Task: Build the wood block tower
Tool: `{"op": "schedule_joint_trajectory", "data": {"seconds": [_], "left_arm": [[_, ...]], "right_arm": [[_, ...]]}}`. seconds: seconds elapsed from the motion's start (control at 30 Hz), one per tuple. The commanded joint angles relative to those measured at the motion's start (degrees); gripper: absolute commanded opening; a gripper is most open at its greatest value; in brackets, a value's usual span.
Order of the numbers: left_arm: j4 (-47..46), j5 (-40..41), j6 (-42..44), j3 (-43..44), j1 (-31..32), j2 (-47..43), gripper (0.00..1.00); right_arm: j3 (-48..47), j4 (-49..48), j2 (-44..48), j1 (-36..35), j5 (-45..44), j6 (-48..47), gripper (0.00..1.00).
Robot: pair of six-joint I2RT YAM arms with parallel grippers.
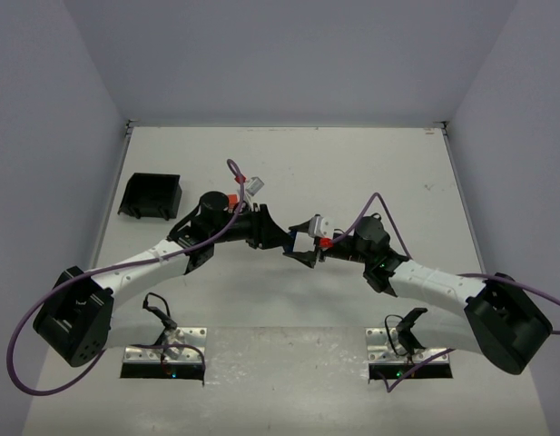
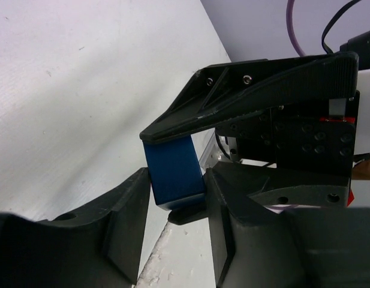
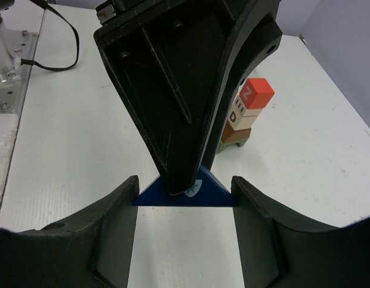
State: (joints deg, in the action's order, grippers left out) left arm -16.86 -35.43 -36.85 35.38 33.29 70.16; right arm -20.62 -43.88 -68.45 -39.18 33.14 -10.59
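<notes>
Blue wedge (image 3: 213, 193) is pinched on its triangular faces by the left gripper (image 2: 177, 180). It is also clasped at both base corners by the right gripper (image 3: 185, 183), the base spanning its fingers. The wood block tower (image 3: 240, 120) is seen beyond, to the right. It is topped by a red cube (image 3: 256, 93) lettered Z or N, and "D" is read on the tan cube (image 3: 244, 114) beneath.

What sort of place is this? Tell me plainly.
Probably a robotics lab test cell: a white table boxed in by plain walls, left arm and right arm bolted at its near edge, both gripping a blue wedge.
</notes>
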Motion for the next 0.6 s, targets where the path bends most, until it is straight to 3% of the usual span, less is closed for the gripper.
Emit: {"op": "schedule_joint_trajectory", "data": {"seconds": [0.0, 0.13, 0.27, 0.4, 0.43, 0.47, 0.5, 0.53, 0.57], "left_arm": [[-2.58, 0.23, 0.07, 2.53, 0.54, -0.47, 0.36], [-1.34, 1.24, 0.55, 2.94, 0.55, -0.9, 0.26], [-0.93, 1.9, 0.96, 2.98, 0.55, -1.53, 0.03], [-0.71, 1.22, 3.96, 3.84, 0.55, -1.52, 0.0], [-0.44, 0.89, 5.39, 4.24, 0.55, -1.51, 0.0], [1.07, 0.96, 8.23, 5.2, 0.48, -1.44, 0.0], [2.67, 1.19, 11.77, 6.53, 0.52, -1.37, 0.0], [4.23, 1.8, 14.67, 7.81, 0.55, -1.21, 0.0], [6.23, 2.19, 17.78, 9.44, 0.55, -0.95, 0.0]], "right_arm": [[-2.43, -0.87, 0.24, -0.2, 0.23, -1.47, 0.3], [-2.68, 0.64, 0.33, -0.2, -0.25, -1.98, 0.3], [-2.95, 1.55, 0.14, -0.28, -0.57, -2.43, 0.33], [-3.64, 3.76, -0.02, -0.36, -1.09, -2.48, 0.41], [-3.74, 4.53, 0.07, -0.2, -1.52, -2.11, 0.48], [-4.02, 5.09, 0.14, -0.2, -1.87, -1.49, 0.63], [-4.45, 6.28, 0.37, -0.25, -2.26, -0.72, 0.86], [-4.86, 8.18, 0.68, -0.24, -2.51, -0.14, 0.99], [-5.14, 9.74, 1.18, -0.23, -2.78, 0.6, 0.99]]}}
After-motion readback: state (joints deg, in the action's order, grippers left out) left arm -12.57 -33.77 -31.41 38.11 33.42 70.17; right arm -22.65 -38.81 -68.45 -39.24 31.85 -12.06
